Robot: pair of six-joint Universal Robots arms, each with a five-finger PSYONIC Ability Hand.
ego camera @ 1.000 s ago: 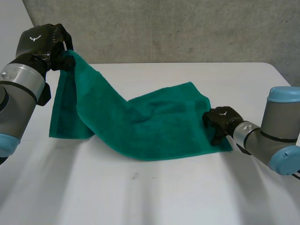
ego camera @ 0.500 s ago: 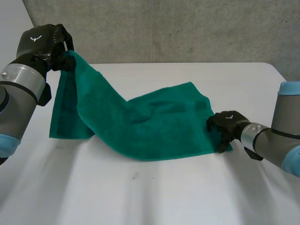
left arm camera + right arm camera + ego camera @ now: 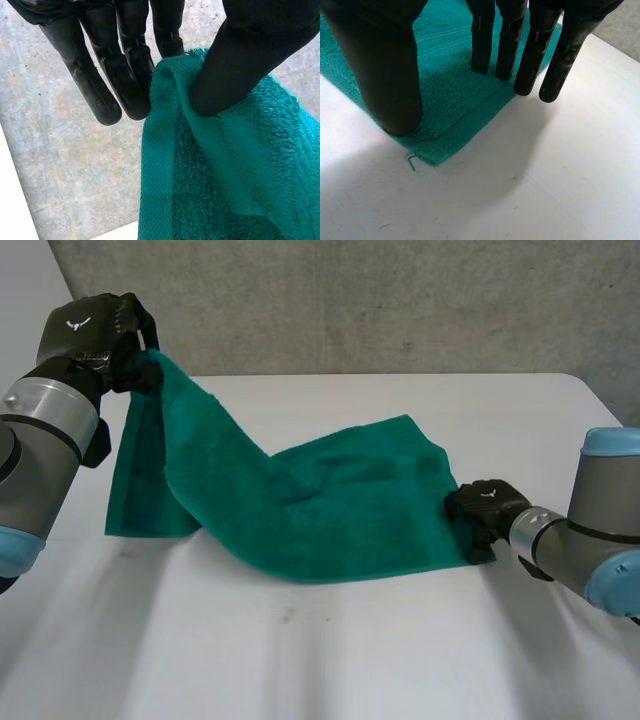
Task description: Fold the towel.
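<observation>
A green towel (image 3: 300, 500) lies across the white table (image 3: 350, 660), its left end lifted off the surface. My left hand (image 3: 95, 335) holds that raised corner high at the far left; in its wrist view the thumb (image 3: 235, 65) pinches the towel's hem (image 3: 160, 150) against the fingers (image 3: 130, 75). My right hand (image 3: 480, 510) sits at the towel's near right corner. In its wrist view the fingers (image 3: 535, 55) are straight above the towel (image 3: 450, 100), and the thumb (image 3: 390, 75) reaches down to the cloth beside the corner.
A grey wall (image 3: 400, 300) rises behind the table's far edge. Bare white table (image 3: 545, 175) stretches in front of the towel and to the right of its corner.
The right hand has shifted slightly right and nearer along the towel's right edge, and its fingers have straightened. The left hand and the raised corner have stayed put.
</observation>
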